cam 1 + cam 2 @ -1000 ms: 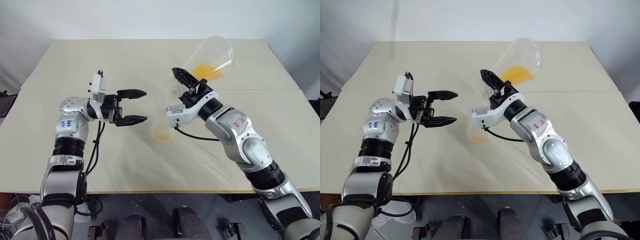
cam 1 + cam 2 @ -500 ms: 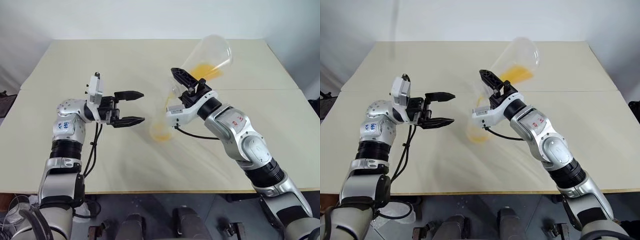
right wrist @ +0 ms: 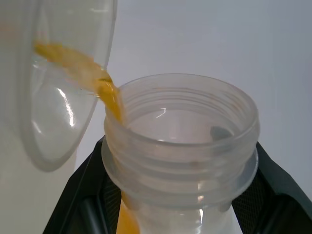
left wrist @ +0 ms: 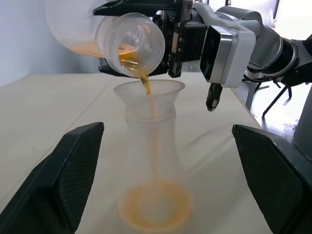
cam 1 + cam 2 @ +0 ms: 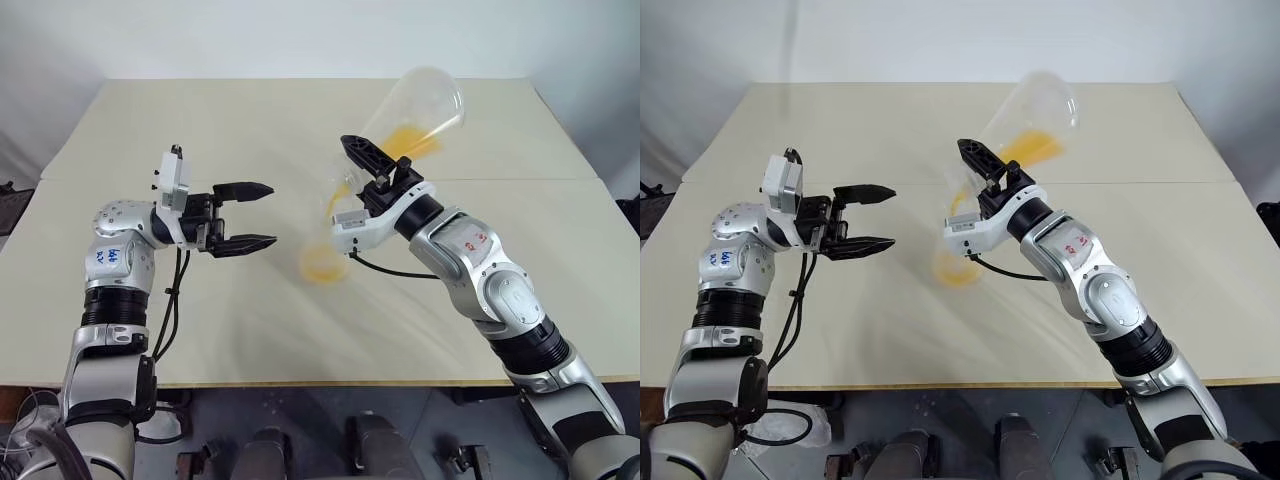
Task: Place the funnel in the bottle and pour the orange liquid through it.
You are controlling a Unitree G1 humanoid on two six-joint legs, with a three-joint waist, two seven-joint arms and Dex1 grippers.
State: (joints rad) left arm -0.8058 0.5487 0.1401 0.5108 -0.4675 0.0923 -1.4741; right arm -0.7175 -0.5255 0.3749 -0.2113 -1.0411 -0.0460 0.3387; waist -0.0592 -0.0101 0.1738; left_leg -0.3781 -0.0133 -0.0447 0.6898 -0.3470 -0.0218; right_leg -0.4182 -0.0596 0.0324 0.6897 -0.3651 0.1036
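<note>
Starting at the right gripper (image 5: 385, 170), what's the state? (A)

Clenched on the narrow end of a clear cup (image 5: 420, 105), tipped over, wide end up and away from the arm. (B)

Orange liquid (image 5: 410, 140)? (A)

Some sits in the tilted cup. A thin stream (image 4: 146, 87) runs off its lip, and a pool lies in the base of the bottle (image 4: 153, 161). (B)

Funnel (image 4: 148, 95)? (A)

Seated in the bottle's neck, directly under the cup's lip and just below the right gripper. The stream lands inside it. (B)

Bottle position? (A)

Upright on the table (image 5: 250, 120), below the right gripper, between the two arms. (B)

Left gripper (image 5: 265, 213)? (A)

Released, fingers spread wide and holding nothing. It points sideways at the bottle, near it but not touching; the bottle stands just past the fingertips. (B)
</note>
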